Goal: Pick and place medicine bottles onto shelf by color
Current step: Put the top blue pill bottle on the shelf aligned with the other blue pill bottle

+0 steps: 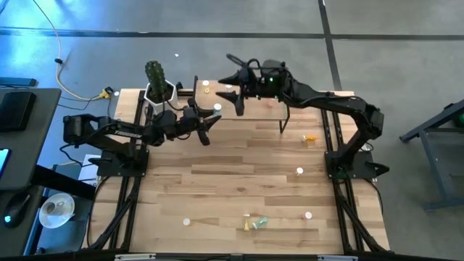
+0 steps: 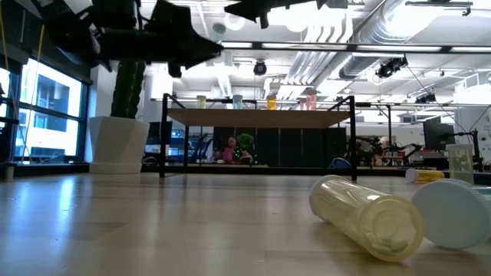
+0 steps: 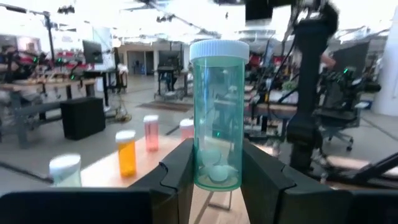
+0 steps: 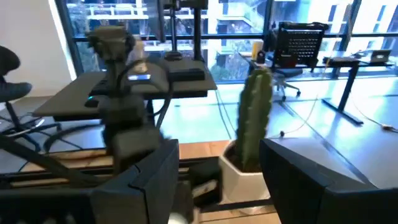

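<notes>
- Two dark arms reach toward the upper middle of the high view, over the back half of the tabletop (image 1: 217, 174).
- In the left wrist view the left gripper (image 3: 217, 177) is closed on a green bottle (image 3: 217, 118) with a white cap, held upright between its fingers (image 3: 180, 174).
- From above, that left gripper (image 1: 205, 125) sits just left of center, near the shelf (image 1: 246, 98) at the top of the frame.
- The right gripper (image 1: 233, 93) is above the shelf's left part; its fingers (image 4: 155, 168) stand apart with nothing between them.
- On the shelf in the left wrist view stand an orange bottle (image 3: 126, 152), a pink bottle (image 3: 151, 132) and a pale green one (image 3: 65, 170).
- A cactus pot (image 1: 158, 90) stands at the upper left of the tabletop, beside the shelf.
- Several more bottles lie scattered low in the high view; the low view shows a yellow bottle (image 2: 367, 216) on its side at lower right.
</notes>
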Available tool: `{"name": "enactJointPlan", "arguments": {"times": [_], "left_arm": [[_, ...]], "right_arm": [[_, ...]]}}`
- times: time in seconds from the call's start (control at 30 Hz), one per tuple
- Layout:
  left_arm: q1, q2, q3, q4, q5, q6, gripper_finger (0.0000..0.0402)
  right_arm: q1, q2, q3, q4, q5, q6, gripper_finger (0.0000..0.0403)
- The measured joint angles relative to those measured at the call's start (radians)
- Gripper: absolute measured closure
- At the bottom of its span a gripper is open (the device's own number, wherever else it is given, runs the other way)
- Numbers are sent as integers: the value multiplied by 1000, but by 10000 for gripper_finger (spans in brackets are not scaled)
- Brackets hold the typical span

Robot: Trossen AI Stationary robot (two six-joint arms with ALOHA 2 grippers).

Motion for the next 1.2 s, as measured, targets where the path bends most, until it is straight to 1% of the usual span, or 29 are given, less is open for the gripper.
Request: {"name": "enactJointPlan", "arguments": {"times": [0.13, 0.33, 0.43, 0.5, 0.57, 0.77, 0.87, 1.2], "left_arm": [[17, 45, 0, 33, -1, -5, 304], [50, 89, 0, 74, -2, -18, 304], [59, 97, 0, 82, 0, -18, 304], [64, 98, 0, 82, 0, -18, 304], [66, 98, 0, 83, 2, -17, 304], [66, 98, 0, 85, 5, 1, 304], [66, 98, 0, 85, 6, 1, 304], [66, 98, 0, 86, 11, 1, 304]], "right_arm": [[-23, 34, 102, -106, -6, -9, 190], [-47, 119, 260, -351, -52, -62, 190], [-56, 158, 313, -467, -56, -81, 190], [-62, 175, 329, -521, -80, -93, 190], [-64, 190, 331, -529, -116, -92, 190], [-67, 211, 330, -567, -130, -96, 190], [-67, 213, 330, -570, -172, -96, 190], [-44, 228, 330, -578, -163, -96, 190]]}}
